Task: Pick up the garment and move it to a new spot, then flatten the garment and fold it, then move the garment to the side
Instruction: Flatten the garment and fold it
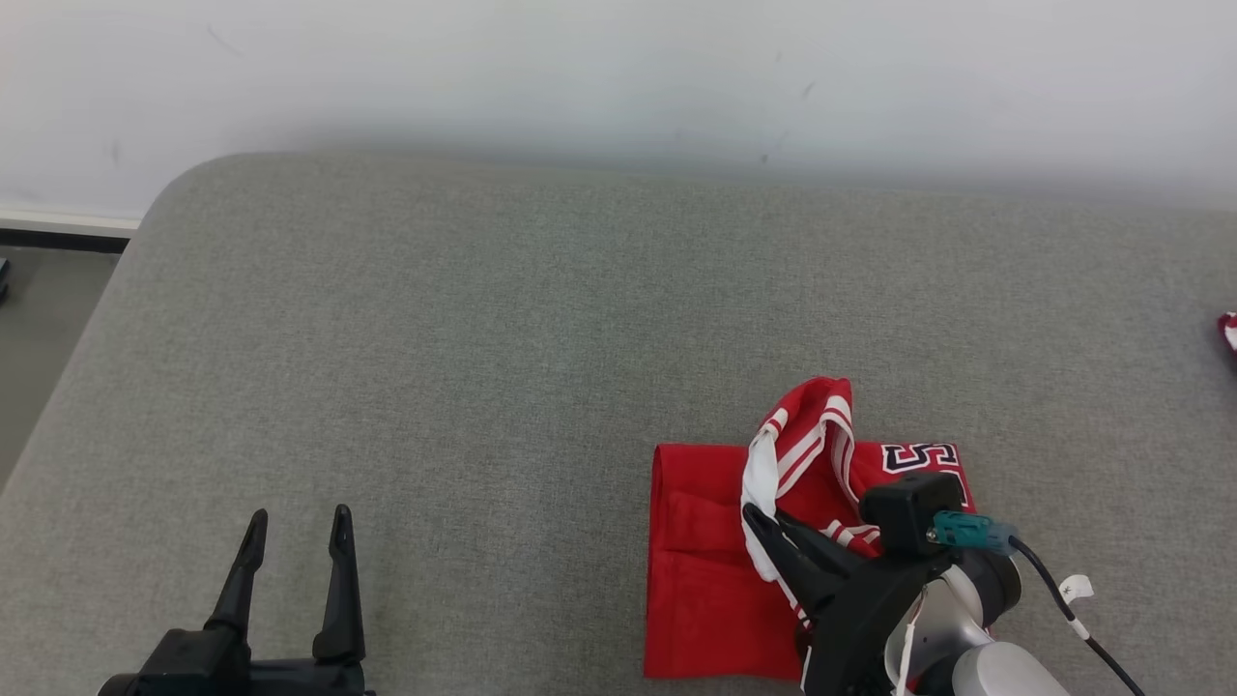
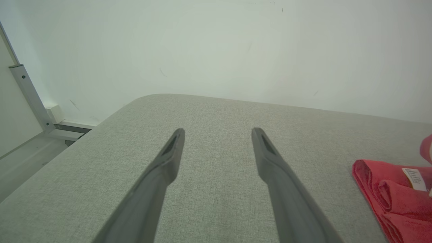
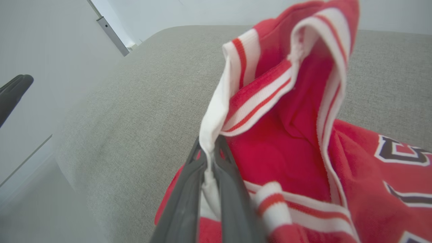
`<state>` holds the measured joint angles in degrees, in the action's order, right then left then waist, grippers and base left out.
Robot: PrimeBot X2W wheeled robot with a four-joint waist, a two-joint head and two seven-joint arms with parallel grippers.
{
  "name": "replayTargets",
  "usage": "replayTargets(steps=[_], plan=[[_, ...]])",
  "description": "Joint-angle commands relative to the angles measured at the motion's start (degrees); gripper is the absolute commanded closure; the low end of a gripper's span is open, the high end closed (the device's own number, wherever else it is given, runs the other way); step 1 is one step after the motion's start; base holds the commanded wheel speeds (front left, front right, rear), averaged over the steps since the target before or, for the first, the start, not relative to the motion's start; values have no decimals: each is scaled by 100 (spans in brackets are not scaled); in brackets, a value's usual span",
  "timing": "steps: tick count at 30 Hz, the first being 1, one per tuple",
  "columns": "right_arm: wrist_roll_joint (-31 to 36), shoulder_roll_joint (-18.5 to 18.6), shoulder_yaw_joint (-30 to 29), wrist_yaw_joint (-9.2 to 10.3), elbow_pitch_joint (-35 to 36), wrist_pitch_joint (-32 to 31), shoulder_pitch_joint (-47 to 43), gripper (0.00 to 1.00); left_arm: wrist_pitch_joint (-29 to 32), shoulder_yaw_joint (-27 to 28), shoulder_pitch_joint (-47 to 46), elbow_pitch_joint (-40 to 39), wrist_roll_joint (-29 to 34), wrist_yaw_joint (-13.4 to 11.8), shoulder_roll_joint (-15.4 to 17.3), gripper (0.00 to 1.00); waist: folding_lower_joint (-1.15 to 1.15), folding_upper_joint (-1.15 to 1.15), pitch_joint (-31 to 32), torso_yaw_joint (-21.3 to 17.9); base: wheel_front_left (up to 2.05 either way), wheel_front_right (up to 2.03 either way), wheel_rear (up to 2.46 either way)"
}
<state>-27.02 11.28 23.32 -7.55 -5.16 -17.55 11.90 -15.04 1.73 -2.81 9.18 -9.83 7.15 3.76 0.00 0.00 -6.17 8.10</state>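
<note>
Closest in the head view, the right gripper (image 1: 763, 522) sat at the near right with its two dark fingers pinched together on the white-striped edge of the red garment (image 1: 705, 570). Most of the garment lay flat and folded on the gray tabletop (image 1: 435, 338), near and to the right, while the striped edge stood lifted above it. Dark lettering (image 1: 923, 456) showed on its far right corner. A black cable with a white tag (image 1: 1075, 587) trailed from the right wrist. At the near left the left gripper (image 1: 298, 517) hung over bare tabletop, fingers spread, well apart from the garment. A small red scrap (image 1: 1228, 331) peeked in at the far right edge, and a pale wall (image 1: 618, 77) rose behind.

From the left wrist view, the left gripper (image 2: 217, 131) stood wide open with nothing between its fingers. The garment (image 2: 384, 199) lay off to the right, a white label (image 2: 414, 179) on it. A metal post (image 2: 28, 92) stood by the wall at the left.

From the right wrist view, the right gripper (image 3: 209, 152) was clamped on the garment's white hem, red cloth (image 3: 290, 148) bunched just beyond it and the gray tabletop (image 3: 135, 111) beneath. One dark finger (image 3: 13, 88) of the left gripper showed at the left edge.
</note>
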Motion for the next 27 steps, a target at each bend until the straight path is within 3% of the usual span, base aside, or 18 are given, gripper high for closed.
replayTargets(steps=[1, 2, 3, 12, 20, 27], plan=[[96, -2, 36, 13, -80, 72, 77, 57, -16, 2, -68, 17, -3, 34, -23, 0, 0, 0, -18, 37, 0, 0, 0], [101, -4, 52, 13, -95, 141, 103, 15, -16, 15, -64, 21, -1, 35, -23, 0, 0, 0, -18, 42, 0, 0, 0], [103, -13, 46, 13, -108, 209, 122, 0, -16, 26, -61, 25, 1, 36, -23, 0, 0, 0, -13, 41, 0, 0, 0], [145, 142, -243, 13, 288, 940, 229, 0, -17, 145, 86, 6, 68, 29, -26, 0, 0, 0, 123, -127, 0, 0, 0], [259, 208, -999, 13, 641, 1359, -34, 0, -16, 197, 164, -51, 93, 28, -7, 0, 0, 0, 196, -268, 0, 0, 0], [422, 43, -1807, 13, 899, 1872, -615, 0, -16, 293, 277, -147, 147, 31, 28, 0, 0, 0, 246, -476, 0, 0, 0]])
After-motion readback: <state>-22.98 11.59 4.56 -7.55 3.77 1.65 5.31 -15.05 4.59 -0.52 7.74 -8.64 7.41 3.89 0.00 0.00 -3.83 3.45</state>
